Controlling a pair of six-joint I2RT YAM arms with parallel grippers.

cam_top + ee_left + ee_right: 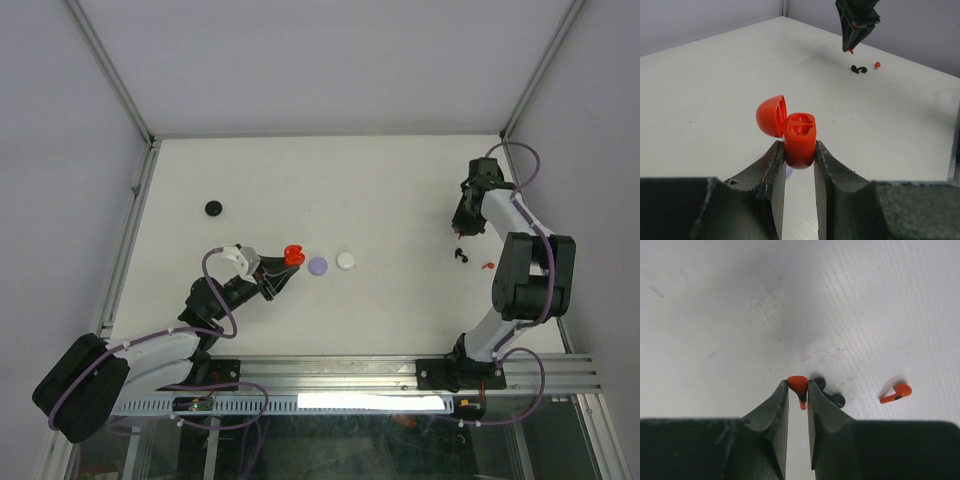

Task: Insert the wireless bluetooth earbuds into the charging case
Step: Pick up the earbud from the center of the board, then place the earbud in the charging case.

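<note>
Two hands, two jobs: the left hand is clamped tight on the charging case, lid flipped open and sockets facing up, giving a steady target. The right hand has closed on one orange earbud, pinched by its head with the stem hanging down, apparently lifted off the bench — ready to carry across. The second earbud lies just right of those fingers, waiting.
</note>
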